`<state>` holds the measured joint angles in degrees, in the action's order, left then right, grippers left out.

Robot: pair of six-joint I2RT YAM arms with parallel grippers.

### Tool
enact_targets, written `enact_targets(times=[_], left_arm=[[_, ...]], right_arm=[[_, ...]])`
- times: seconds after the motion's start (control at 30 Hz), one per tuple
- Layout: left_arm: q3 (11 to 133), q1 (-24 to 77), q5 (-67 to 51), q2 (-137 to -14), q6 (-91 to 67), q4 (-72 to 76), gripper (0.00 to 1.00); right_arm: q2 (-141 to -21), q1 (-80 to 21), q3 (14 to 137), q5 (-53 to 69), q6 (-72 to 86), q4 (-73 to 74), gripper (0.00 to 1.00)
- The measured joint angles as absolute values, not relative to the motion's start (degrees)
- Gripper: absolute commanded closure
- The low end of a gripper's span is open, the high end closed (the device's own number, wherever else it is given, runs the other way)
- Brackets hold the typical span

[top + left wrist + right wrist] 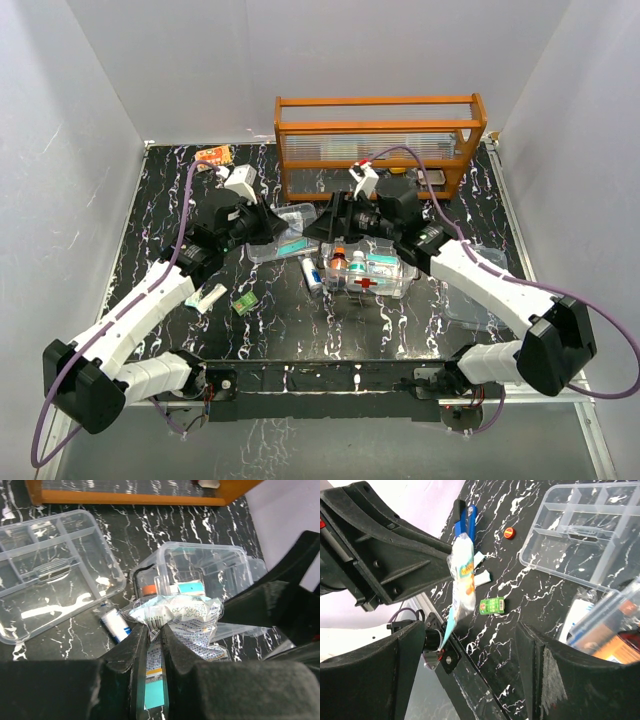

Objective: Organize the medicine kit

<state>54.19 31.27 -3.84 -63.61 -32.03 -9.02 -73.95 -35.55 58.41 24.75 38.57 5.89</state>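
The medicine kit's clear box (366, 274), with a red cross on its side, sits mid-table holding bottles and cartons. Its divided tray (50, 570) lies empty to the left of the box (200, 570). My left gripper (155, 627) is shut on a crinkled printed sachet (175, 615) with a teal band, held up over the tray. In the right wrist view the same sachet (462, 575) hangs from the left gripper's fingers. My right gripper (470, 630) stands open right at the sachet, with its lower end showing between the jaws.
An orange wooden rack (378, 140) with clear panels stands at the back. A white and blue tube (116, 625) lies beside the box. A small green packet (492, 605), a red cap (509, 532), a white tube (205, 297) and an orange packet (212, 154) lie loose.
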Motion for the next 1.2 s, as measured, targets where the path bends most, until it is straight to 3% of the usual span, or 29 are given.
enact_targets(times=[0.27, 0.57, 0.63, 0.77, 0.93, 1.1, 1.2], left_arm=[[54.8, 31.3, -9.1, -63.6, -32.2, -8.7, 0.94], [54.8, 31.3, -11.2, -63.5, -32.6, -8.6, 0.93], [54.8, 31.3, -11.4, -63.5, -32.6, -8.6, 0.93], [54.8, 31.3, -11.4, -63.5, -32.6, -8.6, 0.91], [54.8, 31.2, -11.3, -63.5, -32.6, -8.8, 0.75], [54.8, 31.3, -11.3, -62.5, -32.5, -9.1, 0.48], [54.8, 31.3, -10.4, -60.8, -32.6, -9.5, 0.43]], right_arm=[[-76.4, -38.6, 60.8, 20.5, 38.5, 4.4, 0.47], [-76.9, -38.6, 60.9, 17.8, 39.1, 3.6, 0.56], [-77.2, -38.6, 60.9, 17.9, 39.3, 3.4, 0.6], [-77.4, -38.8, 60.9, 19.0, 39.9, 2.2, 0.79], [-78.0, -38.9, 61.0, 20.1, 41.0, 1.1, 0.98], [-78.0, -38.9, 61.0, 19.9, 42.3, 1.2, 1.0], [-77.6, -38.9, 61.7, 17.5, 42.1, 3.1, 1.0]])
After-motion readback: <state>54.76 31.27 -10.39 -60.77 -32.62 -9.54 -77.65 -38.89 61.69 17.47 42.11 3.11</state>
